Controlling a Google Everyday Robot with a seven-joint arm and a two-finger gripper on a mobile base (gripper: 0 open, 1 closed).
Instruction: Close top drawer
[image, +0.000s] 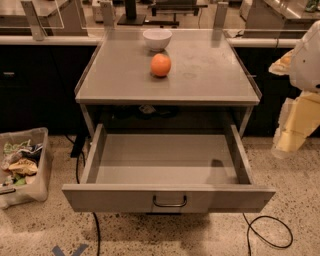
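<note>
Top drawer (168, 197) juts open; claw (289, 140) hangs clear beside its right edge.

Just the one camera here. It sits up high in front of the cabinet and tilts down, looking pretty much square at the pulled-out top drawer (115, 197), which fills the 6 o'clock half of the view. Mid range, I'd say. The whole grey surface (200, 75) fits, running up toward 12 o'clock, with floor showing on both sides and a bin (42, 170) at 8 o'clock. The gripper (292, 135) pokes in from the frame edge at 3 o'clock.
</note>
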